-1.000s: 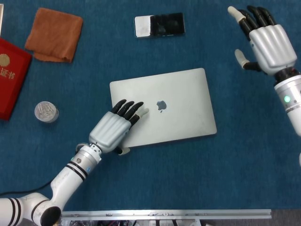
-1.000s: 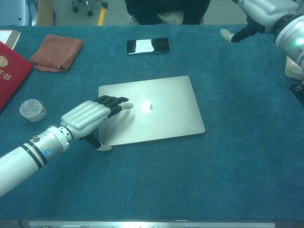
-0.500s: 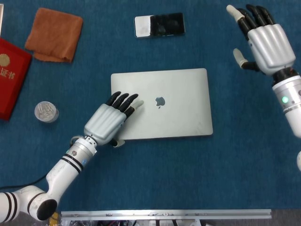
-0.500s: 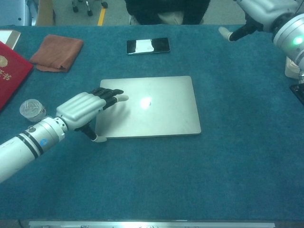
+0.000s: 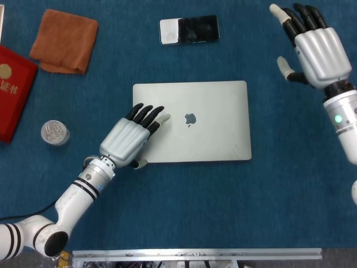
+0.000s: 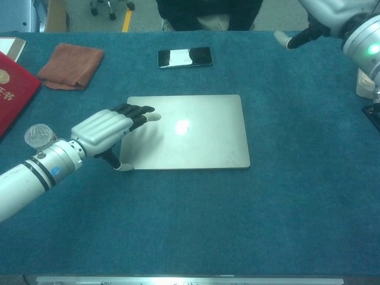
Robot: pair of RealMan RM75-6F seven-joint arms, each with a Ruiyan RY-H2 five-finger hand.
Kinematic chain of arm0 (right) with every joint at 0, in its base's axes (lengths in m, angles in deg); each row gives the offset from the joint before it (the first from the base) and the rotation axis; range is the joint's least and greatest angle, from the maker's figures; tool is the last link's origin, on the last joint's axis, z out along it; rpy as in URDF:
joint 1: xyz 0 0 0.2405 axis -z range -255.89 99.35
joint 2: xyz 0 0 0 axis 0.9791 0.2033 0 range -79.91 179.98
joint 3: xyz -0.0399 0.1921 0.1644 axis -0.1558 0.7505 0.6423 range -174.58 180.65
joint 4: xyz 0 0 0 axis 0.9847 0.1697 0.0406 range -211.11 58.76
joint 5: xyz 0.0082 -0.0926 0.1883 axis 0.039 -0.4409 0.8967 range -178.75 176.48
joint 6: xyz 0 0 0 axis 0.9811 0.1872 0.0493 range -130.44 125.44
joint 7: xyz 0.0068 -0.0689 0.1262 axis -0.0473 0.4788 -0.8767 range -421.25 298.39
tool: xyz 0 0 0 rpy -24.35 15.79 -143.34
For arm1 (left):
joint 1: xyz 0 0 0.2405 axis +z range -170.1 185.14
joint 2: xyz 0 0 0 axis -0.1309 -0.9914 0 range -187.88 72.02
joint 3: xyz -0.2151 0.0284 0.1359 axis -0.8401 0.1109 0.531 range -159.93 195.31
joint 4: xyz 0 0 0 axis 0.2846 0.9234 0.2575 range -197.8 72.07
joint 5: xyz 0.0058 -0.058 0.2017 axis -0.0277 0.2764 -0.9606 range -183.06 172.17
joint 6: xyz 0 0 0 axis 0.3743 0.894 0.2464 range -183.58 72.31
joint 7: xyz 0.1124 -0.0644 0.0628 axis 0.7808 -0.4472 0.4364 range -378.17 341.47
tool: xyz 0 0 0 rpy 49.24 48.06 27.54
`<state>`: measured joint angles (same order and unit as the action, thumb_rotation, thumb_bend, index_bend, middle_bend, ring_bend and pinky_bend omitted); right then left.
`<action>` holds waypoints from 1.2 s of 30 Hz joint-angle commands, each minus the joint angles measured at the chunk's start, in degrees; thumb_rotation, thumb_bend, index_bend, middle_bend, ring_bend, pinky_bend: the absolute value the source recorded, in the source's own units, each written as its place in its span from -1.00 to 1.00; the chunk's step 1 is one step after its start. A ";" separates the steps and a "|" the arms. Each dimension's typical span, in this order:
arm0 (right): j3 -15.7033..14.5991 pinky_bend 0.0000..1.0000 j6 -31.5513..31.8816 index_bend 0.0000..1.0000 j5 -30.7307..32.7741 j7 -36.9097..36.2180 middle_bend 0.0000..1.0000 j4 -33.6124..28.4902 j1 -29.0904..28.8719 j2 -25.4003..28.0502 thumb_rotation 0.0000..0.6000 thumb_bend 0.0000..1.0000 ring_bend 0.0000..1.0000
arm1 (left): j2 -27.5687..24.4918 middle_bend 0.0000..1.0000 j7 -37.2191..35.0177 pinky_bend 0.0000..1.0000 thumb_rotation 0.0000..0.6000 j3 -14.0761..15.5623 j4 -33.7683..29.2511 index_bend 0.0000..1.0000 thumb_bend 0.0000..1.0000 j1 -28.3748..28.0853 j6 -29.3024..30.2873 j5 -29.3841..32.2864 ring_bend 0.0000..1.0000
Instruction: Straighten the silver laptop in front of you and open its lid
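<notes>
Silver laptop (image 5: 192,121) lies closed and square, mid-table (image 5: 184,206). Left hand (image 5: 127,140) rests flat on its left part, fingers together, gripping nothing. Right hand (image 5: 312,47) hovers far right, fingers spread, empty.

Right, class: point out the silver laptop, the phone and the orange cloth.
silver laptop (image 5: 212,139), head view, bare lid right of the logo.
phone (image 5: 189,29), head view, middle of its face.
orange cloth (image 6: 71,65), chest view, centre of the folded fabric.
</notes>
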<state>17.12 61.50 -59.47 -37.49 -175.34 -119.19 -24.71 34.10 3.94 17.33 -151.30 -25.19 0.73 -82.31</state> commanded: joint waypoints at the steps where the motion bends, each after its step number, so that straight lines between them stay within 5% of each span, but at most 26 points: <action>1: 0.00 -0.85 0.08 -1.00 -0.23 -0.28 -0.74 -0.30 0.10 0.12 0.94 -0.28 -1.00 | -0.67 -1.00 0.36 -1.00 1.00 0.16 -0.64 -1.00 -0.72 0.23 0.51 0.03 -1.00; 19: -3.73 -0.85 0.34 -1.00 -9.48 -1.20 -0.75 -7.18 1.30 1.02 0.99 -0.27 -1.00 | -13.13 -1.00 3.20 -1.00 1.00 -0.70 -12.38 -1.00 -0.72 4.82 10.90 -1.02 -1.00; 36: -10.10 -0.85 5.60 -1.00 -15.70 1.99 -0.79 -11.02 6.96 -2.61 1.00 -0.27 -1.00 | -22.57 -1.00 -5.68 -1.00 1.00 -1.90 -11.13 -1.00 -0.72 11.02 20.52 -4.14 -1.00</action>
<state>7.45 66.85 -74.87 -35.90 -186.13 -112.63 -26.95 12.70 -0.45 15.52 -163.08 -15.01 20.30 -85.77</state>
